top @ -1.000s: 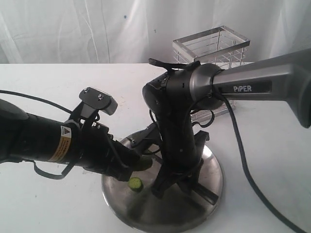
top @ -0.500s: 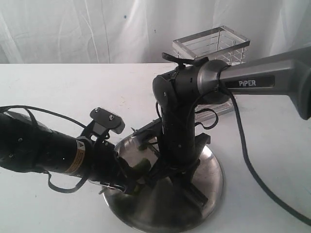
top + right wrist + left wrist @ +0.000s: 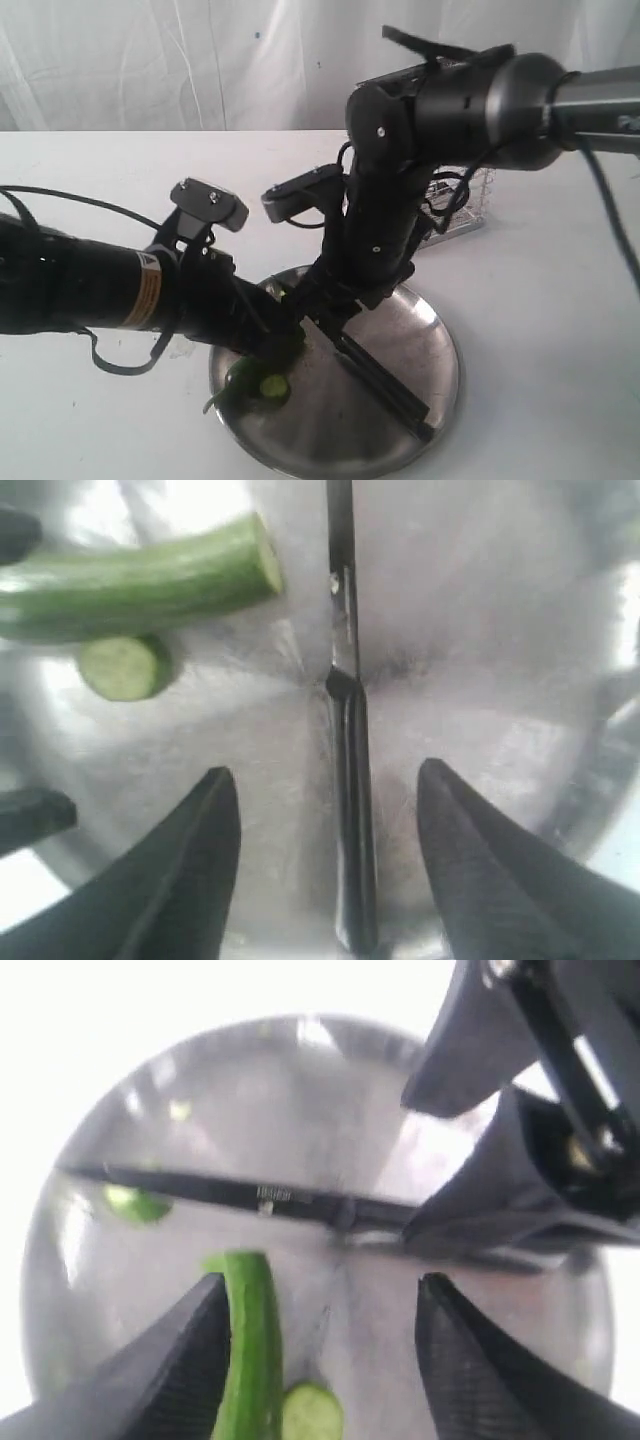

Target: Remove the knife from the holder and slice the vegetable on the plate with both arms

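Left pincer and right pincer both stand open, gripping nothing. On the plate lie the knife, flat between my right jaws, the vegetable just beside one left jaw, and two cut slices. The holder is mostly hidden behind my right arm. The print on the blade is blurred.
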Controlling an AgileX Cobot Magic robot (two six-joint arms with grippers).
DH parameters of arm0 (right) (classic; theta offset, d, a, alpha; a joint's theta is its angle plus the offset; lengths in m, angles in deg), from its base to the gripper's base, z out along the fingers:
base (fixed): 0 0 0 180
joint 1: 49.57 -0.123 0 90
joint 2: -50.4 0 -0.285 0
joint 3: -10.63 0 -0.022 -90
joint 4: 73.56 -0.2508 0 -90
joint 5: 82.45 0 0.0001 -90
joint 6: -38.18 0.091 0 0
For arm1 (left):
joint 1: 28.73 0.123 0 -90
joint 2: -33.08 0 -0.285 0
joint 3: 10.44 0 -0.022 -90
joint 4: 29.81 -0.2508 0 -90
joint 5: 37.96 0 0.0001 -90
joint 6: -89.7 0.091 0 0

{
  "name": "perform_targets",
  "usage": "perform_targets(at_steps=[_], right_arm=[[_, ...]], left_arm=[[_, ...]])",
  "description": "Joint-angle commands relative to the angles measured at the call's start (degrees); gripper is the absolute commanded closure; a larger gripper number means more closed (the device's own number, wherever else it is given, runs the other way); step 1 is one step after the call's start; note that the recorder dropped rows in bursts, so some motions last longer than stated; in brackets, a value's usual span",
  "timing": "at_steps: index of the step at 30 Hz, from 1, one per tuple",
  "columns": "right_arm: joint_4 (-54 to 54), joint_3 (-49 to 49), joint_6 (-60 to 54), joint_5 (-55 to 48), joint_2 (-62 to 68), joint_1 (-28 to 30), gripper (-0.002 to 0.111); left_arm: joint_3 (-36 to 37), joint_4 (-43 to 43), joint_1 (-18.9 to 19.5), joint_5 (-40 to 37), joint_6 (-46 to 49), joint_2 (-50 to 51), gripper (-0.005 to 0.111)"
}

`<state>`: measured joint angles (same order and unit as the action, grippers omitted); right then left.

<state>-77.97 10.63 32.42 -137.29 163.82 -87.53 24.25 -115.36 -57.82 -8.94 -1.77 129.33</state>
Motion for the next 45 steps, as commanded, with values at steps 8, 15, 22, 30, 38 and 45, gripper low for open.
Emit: perform_targets(at_steps=[8,15,22,30,38,45], right_arm=[[-10.3,22.5,0.9,27.3,-27.0,-1.4,0.105],[-14.0,37.9,0.9,49.0,-46.3,-6.6,0.108],[-14.0,48.2,1.0,57.3,-60.2,-10.6,0.108],[-14.0,49.3,1.0,53.1,-67.4,-10.6,0.108],[-13.8,49.3,0.9,52.9,-68.7,-10.6,0.108],[-10.1,55.2,-6.9,53.9,-75.2,-6.3,0.108]], left_arm=[[-0.2,-5.6,-0.2,6.3,-6.1,-15.0,0.106],[2.2,-2.4,-0.2,4.7,-5.3,-20.7,0.107],[7.1,-0.2,-0.2,0.9,-4.2,-23.1,0.107],[7.1,-0.6,-0.2,4.1,-4.1,-23.1,0.107],[7.1,-0.9,-0.2,4.2,-4.1,-23.1,0.107],[7.1,-1.9,-0.2,4.2,-4.1,-23.1,0.107]])
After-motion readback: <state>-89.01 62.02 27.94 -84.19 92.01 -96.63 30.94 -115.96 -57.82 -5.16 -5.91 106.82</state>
